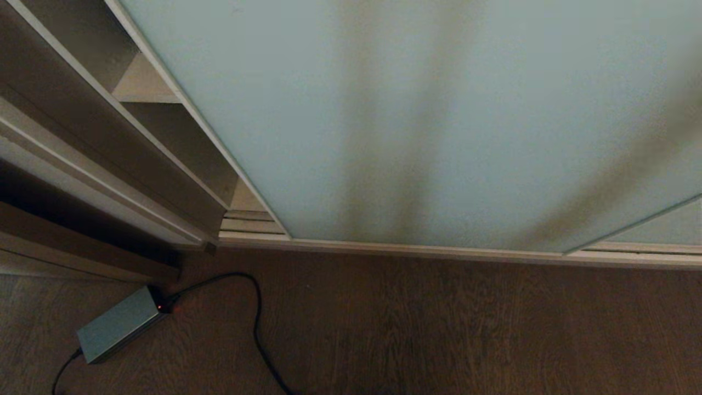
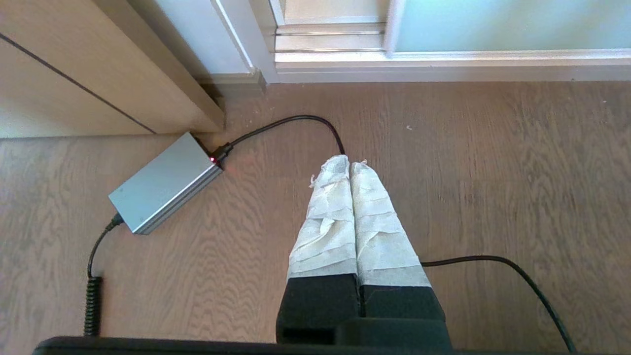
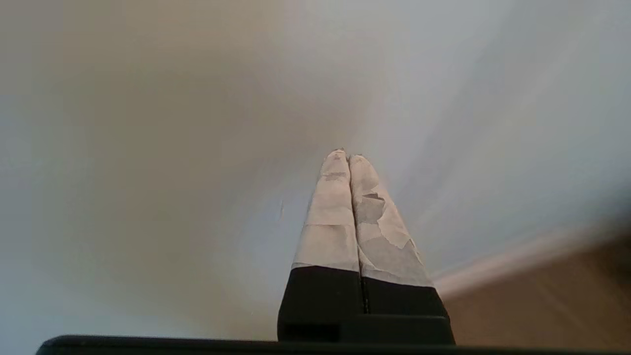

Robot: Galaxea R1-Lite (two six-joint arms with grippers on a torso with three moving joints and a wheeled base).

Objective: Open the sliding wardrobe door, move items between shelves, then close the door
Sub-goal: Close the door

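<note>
Wood-grain floor (image 1: 439, 329) nearest, frosted sliding wardrobe door (image 1: 417, 120) standing behind it.

Left of the door's edge, pale shelves (image 1: 143, 85) show through a narrow gap. A grey power brick (image 1: 118, 325) lies on the floor. The right gripper (image 3: 348, 157) faces the glass, tips clenched together; the left gripper (image 2: 349, 162) hangs over the floor, likewise clenched, empty.

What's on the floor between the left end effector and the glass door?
In the left wrist view, a black cable crosses the wooden floor between the left end effector and the sliding wardrobe door.
</note>
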